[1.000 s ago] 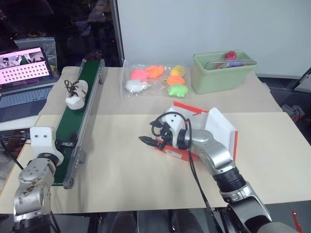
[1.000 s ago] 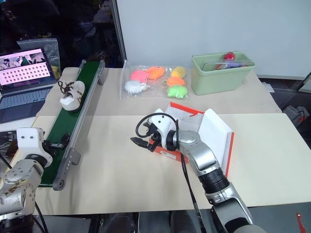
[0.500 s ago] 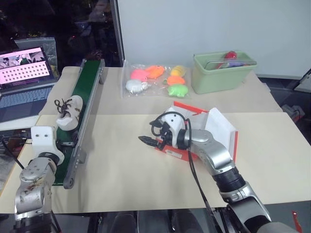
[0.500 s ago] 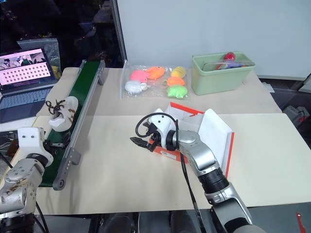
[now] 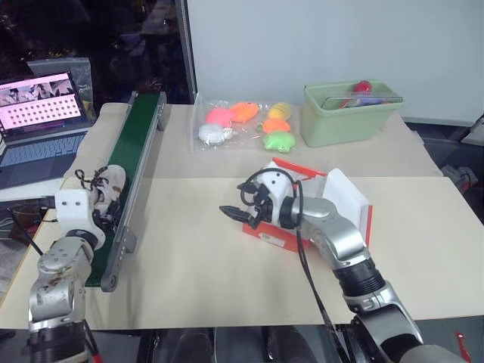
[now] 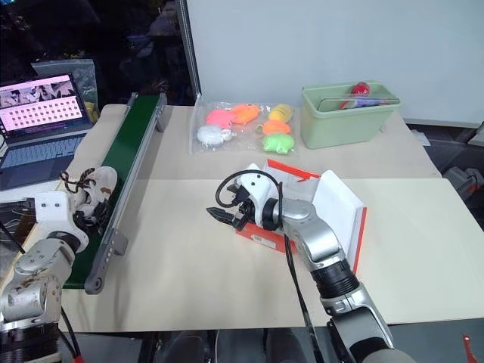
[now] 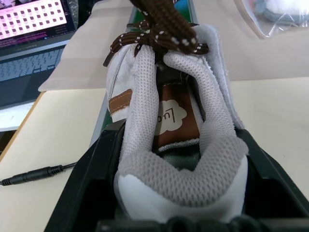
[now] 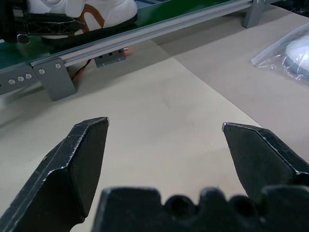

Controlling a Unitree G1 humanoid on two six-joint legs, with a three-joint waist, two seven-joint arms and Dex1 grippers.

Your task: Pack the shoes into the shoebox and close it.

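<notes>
A small white shoe with dark brown laces lies at the near end of the green conveyor belt. My left gripper is shut on the shoe, one black finger on each side of its heel. The red-orange shoebox stands open in the middle of the table, its white-lined lid raised on the right. My right gripper hovers just left of the box, open with nothing between its fingers. Past them, the shoe sits on the belt.
A laptop sits left of the belt. At the back of the table lie a clear bag of bright soft toys and a pale green bin. Bare tabletop stretches between belt and box.
The shoe has ridden down the belt to its near end. My left gripper has closed on it. The right arm has stayed where it was.
</notes>
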